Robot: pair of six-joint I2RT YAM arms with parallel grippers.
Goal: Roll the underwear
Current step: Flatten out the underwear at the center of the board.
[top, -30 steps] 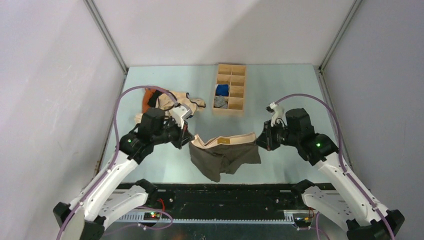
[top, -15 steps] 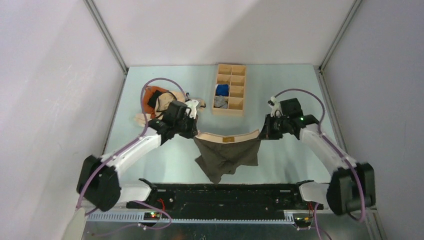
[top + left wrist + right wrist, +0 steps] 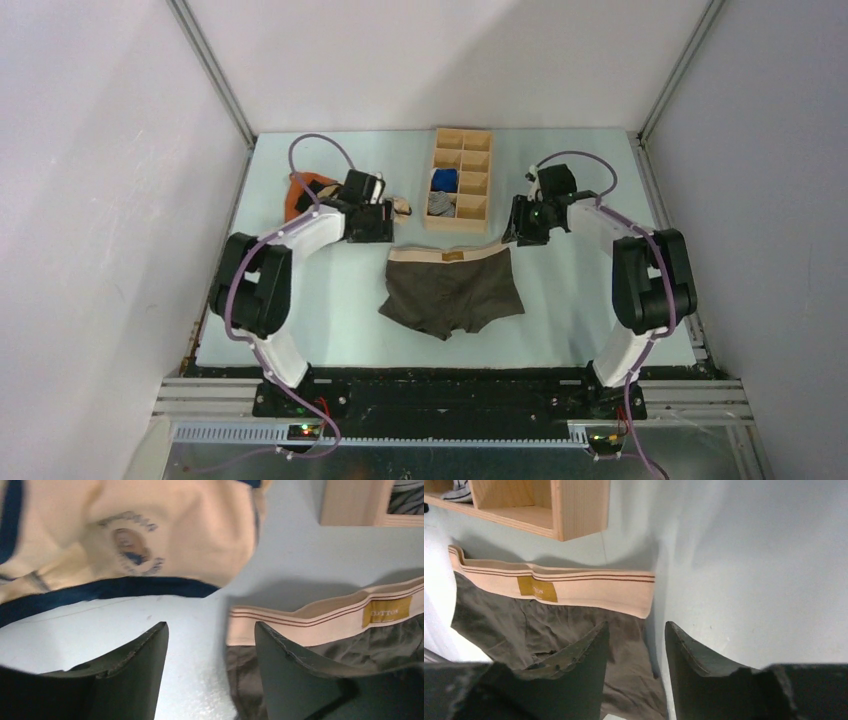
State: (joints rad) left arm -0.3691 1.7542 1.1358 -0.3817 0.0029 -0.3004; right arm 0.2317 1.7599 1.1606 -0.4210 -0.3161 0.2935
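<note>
The underwear (image 3: 452, 295) lies spread flat on the pale surface (image 3: 570, 300), between the two hands. Its beige waistband (image 3: 450, 255) is on the side nearest them, and its legs point away toward the arm bases.

The left hand (image 3: 378, 225) sits just off the left end of the waistband. In the left wrist view its fingers (image 3: 135, 670) stand parted with bare surface and the underwear's left edge in the gap, so it grasps nothing. The waistband's end and the olive fabric start just beside its right finger, which overlaps the garment's corner in that view. The small mustard-yellow label (image 3: 386, 611) lies farther along the band. A cream garment with dark trim (image 3: 175, 530) lies bunched just beyond the fingertips.

The right hand (image 3: 517, 232) is at the opposite end of the waistband. Its fingers (image 3: 704, 680) are likewise spread and clamp nothing. The band's end lies just ahead of the gap, the left finger overlaps the olive cloth, and the right finger is over bare surface.

A wooden divided box (image 3: 476, 207) stands beyond and between the hands. It holds a blue roll (image 3: 444, 180) and a grey roll (image 3: 440, 203).
</note>
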